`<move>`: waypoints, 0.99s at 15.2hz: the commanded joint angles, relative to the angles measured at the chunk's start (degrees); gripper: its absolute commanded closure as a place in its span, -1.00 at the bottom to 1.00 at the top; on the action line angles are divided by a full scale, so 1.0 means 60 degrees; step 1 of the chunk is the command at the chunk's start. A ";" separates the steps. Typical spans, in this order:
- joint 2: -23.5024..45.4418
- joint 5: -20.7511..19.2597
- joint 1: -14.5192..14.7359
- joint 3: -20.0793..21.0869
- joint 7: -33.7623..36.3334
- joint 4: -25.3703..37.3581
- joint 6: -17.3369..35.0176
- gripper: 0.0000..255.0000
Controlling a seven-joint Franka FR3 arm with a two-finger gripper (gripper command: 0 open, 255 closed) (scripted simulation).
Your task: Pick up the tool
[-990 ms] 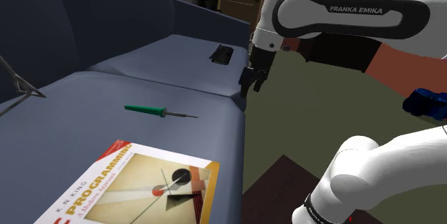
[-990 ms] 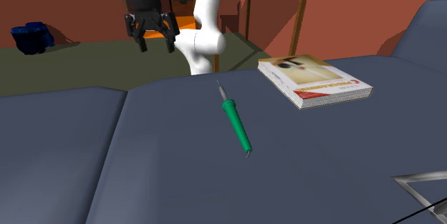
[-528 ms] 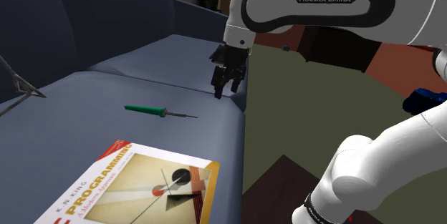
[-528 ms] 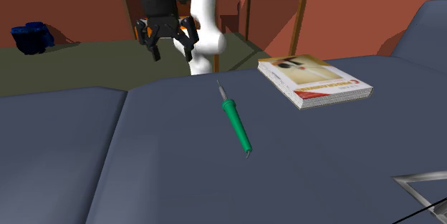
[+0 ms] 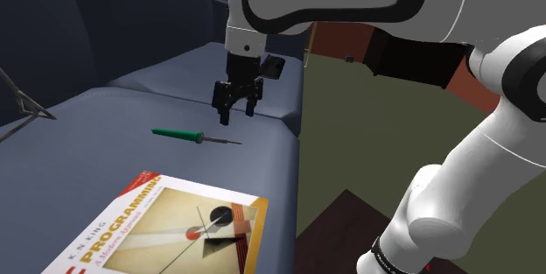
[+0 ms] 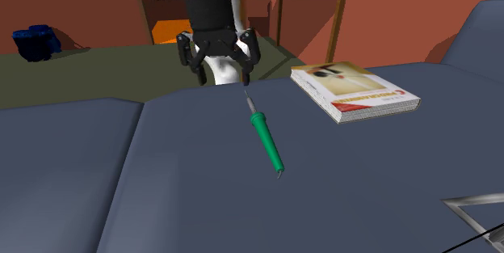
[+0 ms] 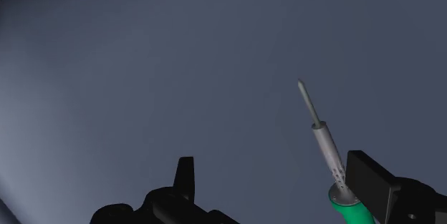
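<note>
The tool is a soldering iron with a green handle (image 5: 178,133) and a thin grey metal tip (image 5: 226,142). It lies flat on the blue-grey sofa cushion (image 5: 105,141). The second exterior view has the same tool (image 6: 266,137) in the middle of the cushion. My black gripper (image 5: 236,110) hangs open above the cushion, just past the metal tip and apart from it. In the wrist view the metal shaft (image 7: 324,139) runs beside one finger (image 7: 372,181), and nothing sits between the fingers.
A book (image 5: 171,233) with a cream and red cover lies on the same cushion near its front edge, also seen as the book (image 6: 354,90) in the second exterior view. A small black object (image 5: 270,67) rests on the far cushion. A wooden table (image 6: 299,5) stands behind the arm.
The gripper has swung from beyond the sofa edge toward the shoulder view's left and come down over the cushion, ending near the tool's metal tip. The tool and book have not moved.
</note>
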 commanded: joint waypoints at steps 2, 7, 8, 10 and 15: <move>0.0968 -0.0122 0.0231 0.0357 0.0503 0.1000 -0.0163 -1.00; 0.2363 -0.0424 0.0610 0.0736 0.1133 0.2432 -0.0385 -1.00; 0.2351 -0.0418 0.0610 0.0734 0.1116 0.2289 -0.0254 -1.00; 0.2344 -0.0412 0.0609 0.0733 0.1085 0.2025 0.0001 -1.00; 0.2349 -0.0406 0.0610 0.0732 0.1034 0.1573 0.0455 -1.00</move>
